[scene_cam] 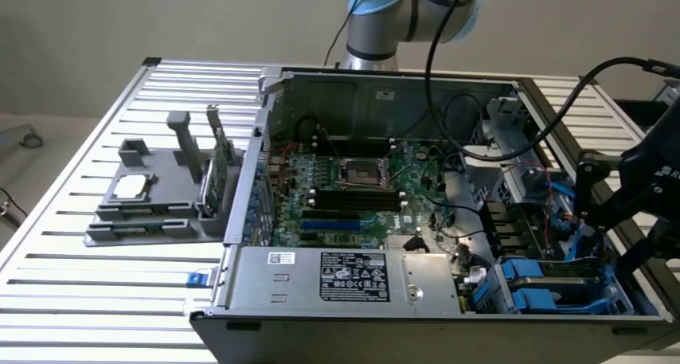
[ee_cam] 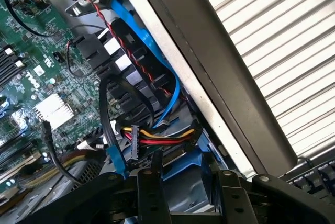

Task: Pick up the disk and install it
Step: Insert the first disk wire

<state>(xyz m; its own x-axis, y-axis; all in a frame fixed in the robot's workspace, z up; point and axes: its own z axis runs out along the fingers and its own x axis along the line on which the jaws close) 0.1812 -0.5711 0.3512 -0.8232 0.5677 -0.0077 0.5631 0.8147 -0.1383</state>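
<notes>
Exterior view is showing a slatted aluminium tabletop (scene_cam: pixel 75 276) carrying an open computer tower case (scene_cam: pixel 425 332), with its motherboard (scene_cam: pixel 351 193) facing up. At about four o'clock inside the case, in the corner drive bay, the disk (scene_cam: pixel 547 271) is sitting, with a second blue carrier (scene_cam: pixel 563 300) just beside it toward five o'clock. Wrist view is looking down past the pincer (ee_cam: pixel 191 177). Its two black fingers (ee_cam: pixel 152 192) are standing partly open, gripping nothing, and hovering just above the disk (ee_cam: pixel 186 162). In the exterior view the pincer is hanging at three o'clock, above the bay side of the case.

Judging from this, the work is at the bay end of the task. The disk is lying in its slot and not in the pincer, though I cannot tell whether it is fully seated. Any further move here is calling for a square line-up with the carrier's blue rails and for clearance from the loose wiring crowding the bay.

Little of the disk is showing: a blue plastic frame edge around a strip of dull silver-grey metal, with the label hidden. A power connector (ee_cam: pixel 135 143) on yellow, red and black wires is dangling near it, and a flat blue data cable (ee_cam: pixel 149 46) is running along the case wall.
</notes>
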